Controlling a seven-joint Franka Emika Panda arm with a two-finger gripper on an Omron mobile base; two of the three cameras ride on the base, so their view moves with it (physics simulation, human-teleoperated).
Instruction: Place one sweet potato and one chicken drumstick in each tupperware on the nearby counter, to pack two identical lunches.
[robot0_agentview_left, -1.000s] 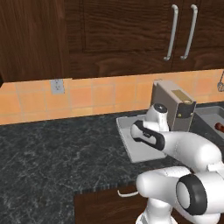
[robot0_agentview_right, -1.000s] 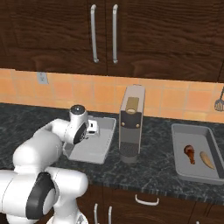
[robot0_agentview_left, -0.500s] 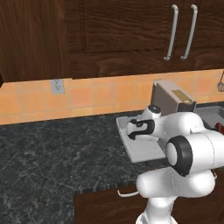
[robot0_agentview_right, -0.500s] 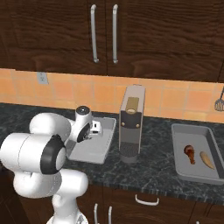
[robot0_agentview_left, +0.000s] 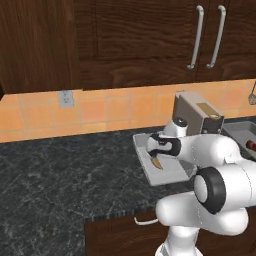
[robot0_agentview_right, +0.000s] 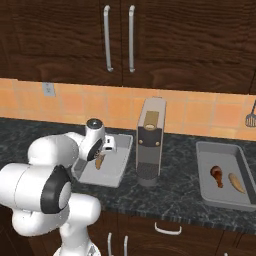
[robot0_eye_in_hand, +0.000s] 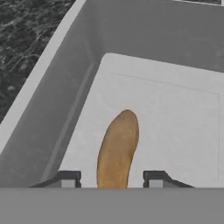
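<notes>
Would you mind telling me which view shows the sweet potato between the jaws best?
The hand view: the sweet potato lies large and unobstructed between the fingertips over the tupperware floor. Both base views show it as a small tan sliver beside the arm.

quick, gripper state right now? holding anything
Gripper: over the left tupperware, jaws either side of the sweet potato; whether they grip it or have let go cannot be told.

Kitchen, stone counter (robot0_agentview_left: 55, 180), wood cabinets (robot0_agentview_right: 165, 40), tiled backsplash (robot0_agentview_left: 105, 112)
</notes>
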